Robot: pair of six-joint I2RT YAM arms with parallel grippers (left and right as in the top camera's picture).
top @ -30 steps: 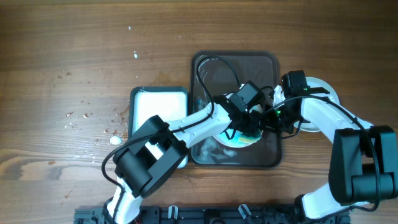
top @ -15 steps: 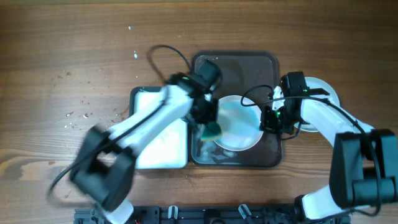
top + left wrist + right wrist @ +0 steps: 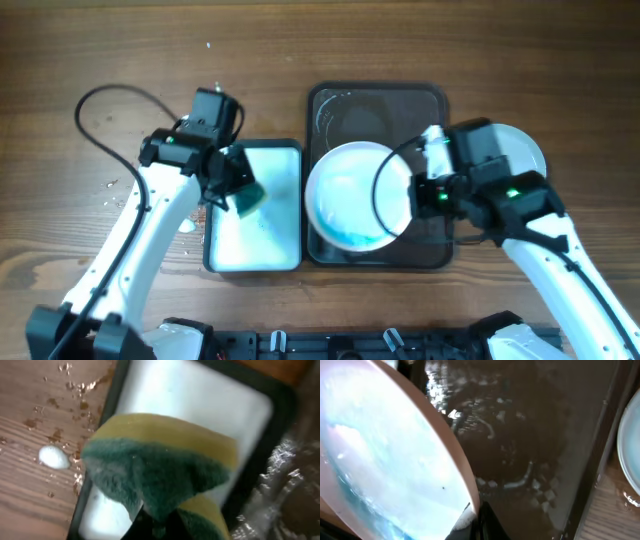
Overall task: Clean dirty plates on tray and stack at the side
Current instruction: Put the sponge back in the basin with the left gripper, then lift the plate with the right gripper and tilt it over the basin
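On the wooden tabletop (image 3: 120,80), seen from overhead, the tray (image 3: 380,110) lies at centre, wet and glossy. A white tray (image 3: 270,245) sits just beside it on the left.

Above the tray's near half hangs the lifted plate (image 3: 345,190), tilted. Its right rim is pinched by the closed right end effector (image 3: 425,195). The right wrist view shows this plate clear of the tray floor, with a blue film along its lower edge.

A second plate (image 3: 528,145) rests on the tabletop just right of the tray, partly hidden under the right arm. Only 2 plates can be made out.

The sponge (image 3: 247,197), green and yellow, is clamped in the closed left end effector (image 3: 232,185) and hangs over the white tray's left part.

Change over the last second: the left arm, which reached across the tray with the sponge on the plate, has swung back to the white tray. The plate, which sat lower in the tray, is now raised.

The scrubbing stroke thus appears finished. The likely next step is carrying the lifted plate to the second plate at the side, though the remaining blue film suggests that 1 more wipe may be needed.
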